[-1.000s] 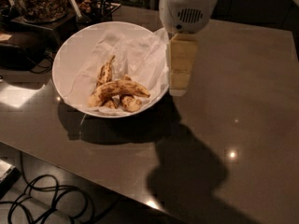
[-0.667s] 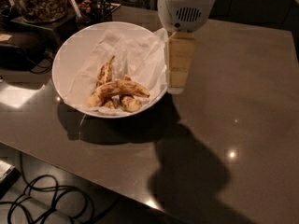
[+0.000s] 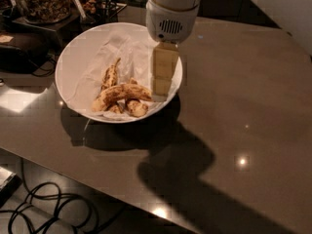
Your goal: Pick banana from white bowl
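My pale yellow gripper [image 3: 160, 94] hangs over the right side of the shallow white paper-lined bowl [image 3: 60, 88]; spread or pressed together, I cannot tell. The long brown-spotted yellow banana [image 3: 122, 93] lies just left, probably soft: take its middle gently.

No words, labels, brand names, numbers or signs can be read anywhere: none on the white bowl [image 3: 58, 65], the banana [image 3: 122, 92], the surface [image 3: 243, 106] or the arm [image 3: 171, 13]. The pincer [image 3: 161, 89] hangs over the bowl's right inner edge, just beside the banana's right end.
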